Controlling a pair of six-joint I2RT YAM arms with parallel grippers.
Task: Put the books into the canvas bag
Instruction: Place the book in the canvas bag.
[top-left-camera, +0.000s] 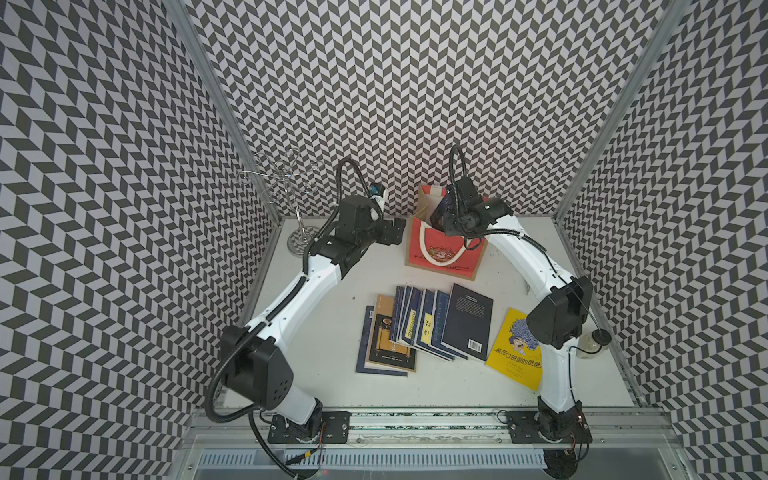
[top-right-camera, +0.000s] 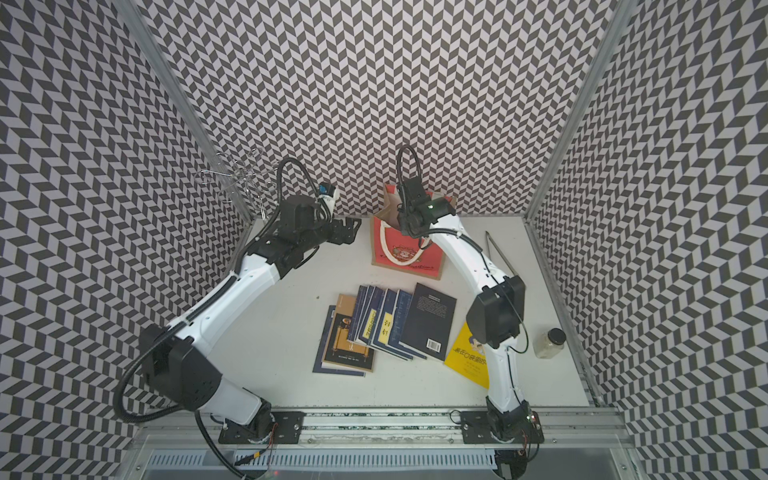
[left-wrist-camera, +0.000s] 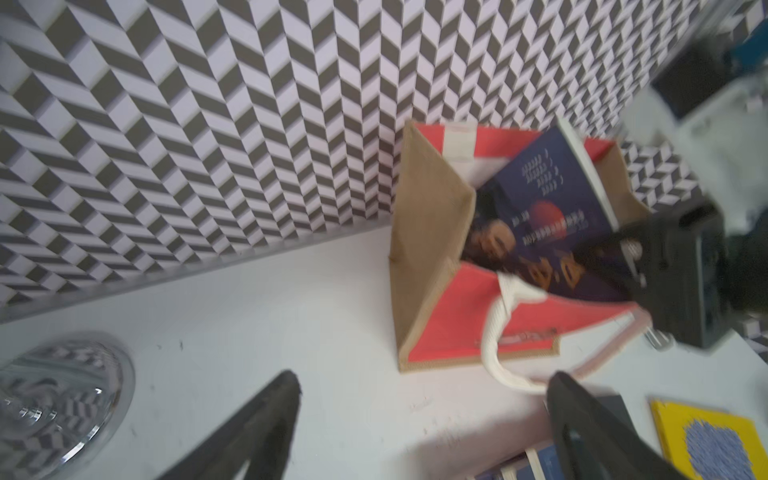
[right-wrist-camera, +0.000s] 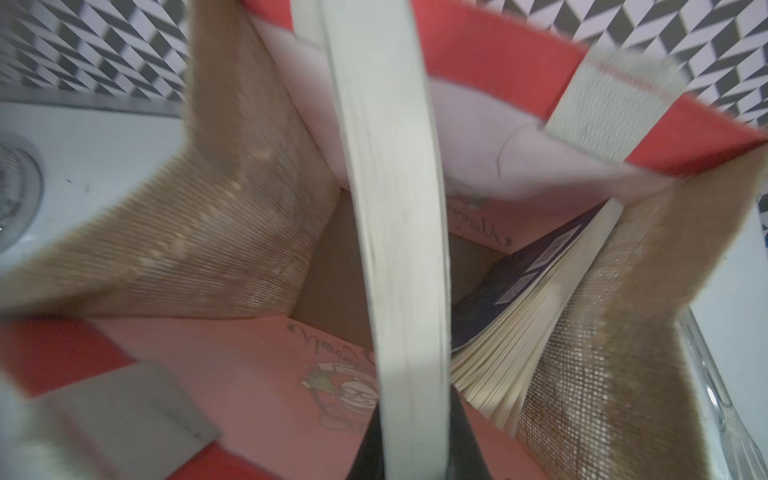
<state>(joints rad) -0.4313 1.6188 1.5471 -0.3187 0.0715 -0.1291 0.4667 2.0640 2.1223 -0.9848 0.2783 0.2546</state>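
In both top views, the canvas bag (top-left-camera: 440, 253) stood at the upper middle of the frame, near the back of the counter (top-left-camera: 332, 332). The right jaws were above its open top, pinching a blue book (top-left-camera: 439, 208) that pointed down into it. The left jaws sat just left of the bag and did not seem to touch it. The other books (top-left-camera: 428, 328) lay fanned out in the lower middle, with a yellow book (top-left-camera: 515, 353) to their right, partly under the right arm. In the left wrist view, the left jaws were spread wide at the bottom of the frame, with nothing between them. The canvas bag (left-wrist-camera: 428, 232) was at the middle right, with the blue book (left-wrist-camera: 552, 183) tilted partway in and the white rope handle (left-wrist-camera: 498, 332) hanging down the red front. In the right wrist view, the right jaws were pressed on the blue book (right-wrist-camera: 395, 208), whose white page edge ran up the middle of the frame over the inside of the canvas bag (right-wrist-camera: 232, 232). A leaning book (right-wrist-camera: 519, 324) was already in there at the right. I think the bag could tip or slide, because nothing held it and it looked light. The tilted book's corner could catch on the rim or the rope handle. If dropped from too high, it could flop onto the leaning book and stick out.
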